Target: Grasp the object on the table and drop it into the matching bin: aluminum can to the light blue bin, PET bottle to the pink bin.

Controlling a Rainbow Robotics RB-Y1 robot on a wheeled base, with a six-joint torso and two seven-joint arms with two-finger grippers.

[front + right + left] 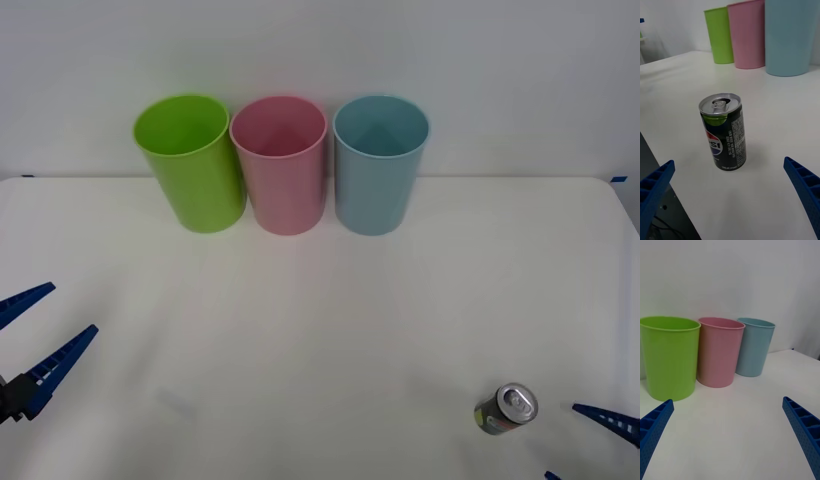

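A small aluminum can (507,409) (723,132) stands upright near the front right of the white table (320,320), silver top with pull tab, dark body. My right gripper (588,447) (730,195) is open just right of the can, its blue fingers (803,187) spread wide with the can ahead of them, not touching. At the back stand the light blue bin (380,165) (792,35) (753,347) and the pink bin (281,165) (748,33) (718,351). My left gripper (30,335) (728,435) hangs open at the front left, far from the can.
A lime green bin (190,162) (720,35) (668,357) stands left of the pink one, the three in a row near the table's back edge. A white wall rises behind them. The can stands close to the table's front edge.
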